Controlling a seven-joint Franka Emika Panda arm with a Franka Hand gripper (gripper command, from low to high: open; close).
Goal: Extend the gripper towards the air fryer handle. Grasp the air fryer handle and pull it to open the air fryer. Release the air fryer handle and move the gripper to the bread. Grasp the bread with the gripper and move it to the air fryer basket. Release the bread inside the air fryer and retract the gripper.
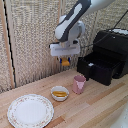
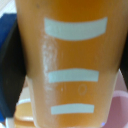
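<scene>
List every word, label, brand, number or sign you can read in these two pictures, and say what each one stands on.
No readable text in either view.
The air fryer: no brand or label can be made out on its black body; too small and blurred.
The bread held in the gripper: three pale stripes in the wrist view, not letters.
The pink cup, the small bowl and the patterned plate: no writing, only a rim decoration on the plate.

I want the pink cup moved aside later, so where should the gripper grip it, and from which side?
Probably from above: the pink cup stands upright with its mouth open, so pinch one wall at the rim. Choose the wall facing the exterior camera, since the bowl and air fryer basket crowd its sides.
</scene>
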